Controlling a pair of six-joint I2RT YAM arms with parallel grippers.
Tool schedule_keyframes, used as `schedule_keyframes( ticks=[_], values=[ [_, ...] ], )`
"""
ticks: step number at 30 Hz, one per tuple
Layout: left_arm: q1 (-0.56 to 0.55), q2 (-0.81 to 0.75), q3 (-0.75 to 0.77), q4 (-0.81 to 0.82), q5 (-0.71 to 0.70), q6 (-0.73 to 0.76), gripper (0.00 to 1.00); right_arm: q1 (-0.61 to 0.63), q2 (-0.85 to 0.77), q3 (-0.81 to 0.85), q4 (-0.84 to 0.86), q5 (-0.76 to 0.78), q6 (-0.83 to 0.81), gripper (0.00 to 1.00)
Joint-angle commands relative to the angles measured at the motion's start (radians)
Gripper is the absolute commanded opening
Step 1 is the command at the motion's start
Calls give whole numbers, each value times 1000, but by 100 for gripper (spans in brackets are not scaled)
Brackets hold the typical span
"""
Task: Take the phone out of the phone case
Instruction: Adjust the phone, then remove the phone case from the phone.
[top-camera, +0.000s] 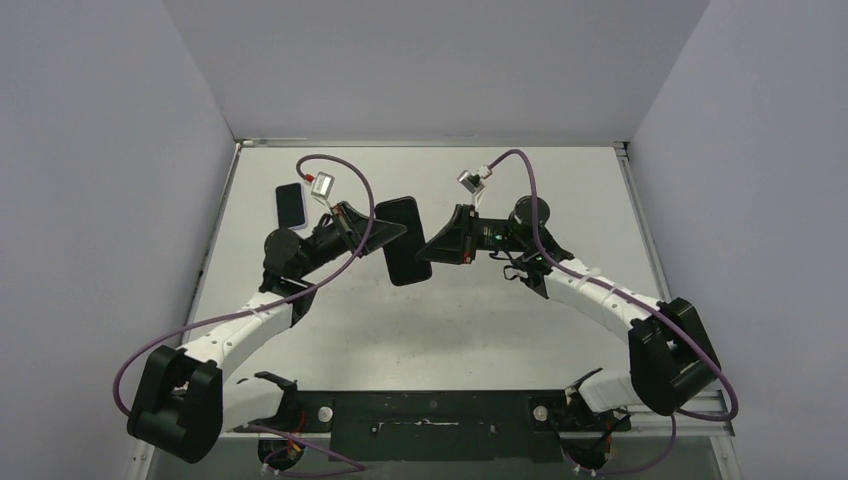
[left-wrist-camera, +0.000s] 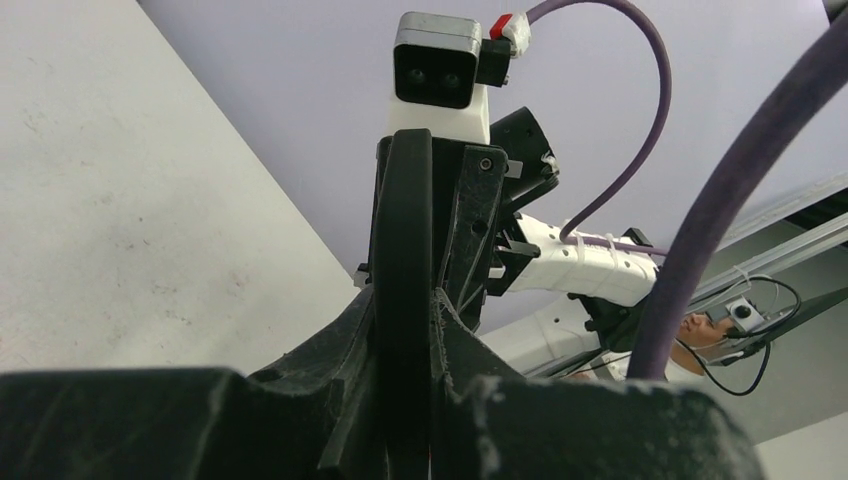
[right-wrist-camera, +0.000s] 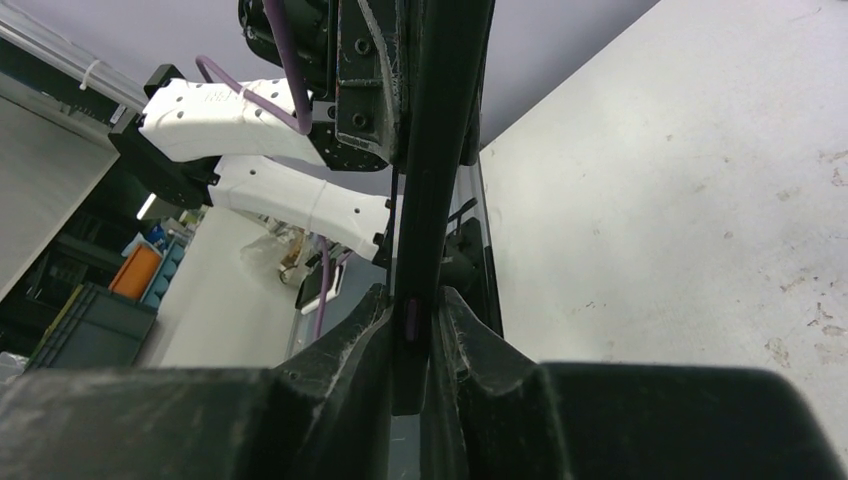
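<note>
A black phone in its phone case hangs above the middle of the table, gripped from the left. My left gripper is shut on its left edge. My right gripper is slightly open around its right edge. In the left wrist view the phone case stands edge-on, thick and rounded, between the shut left gripper. The right wrist view shows a thinner black edge with a small purple mark, loose in the right gripper. I cannot tell phone from case at these edges.
A second dark phone-shaped slab with a pale rim lies flat on the white table at the back left, close behind the left arm. Grey walls enclose the table on three sides. Purple cables loop above both wrists.
</note>
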Motion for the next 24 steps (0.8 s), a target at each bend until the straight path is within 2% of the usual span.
schedule_keyframes(
  ticks=[1,5,10,15,24],
  values=[
    [-2,-81,-21,19,-163,-70,0,6,-71,-3,41,89,-74,18],
    [-11,-126,-53,-1,-280,-97,0,20,-111,-66,60,175,-60,39],
    [-43,-154,-69,-5,-403,-126,0,66,-165,-141,92,291,-47,51],
    [-112,-167,-81,-4,-533,-140,0,125,-203,-208,155,395,-38,56],
    [-259,-166,-138,59,-747,-162,0,191,-224,-277,291,518,-19,56]
  ],
)
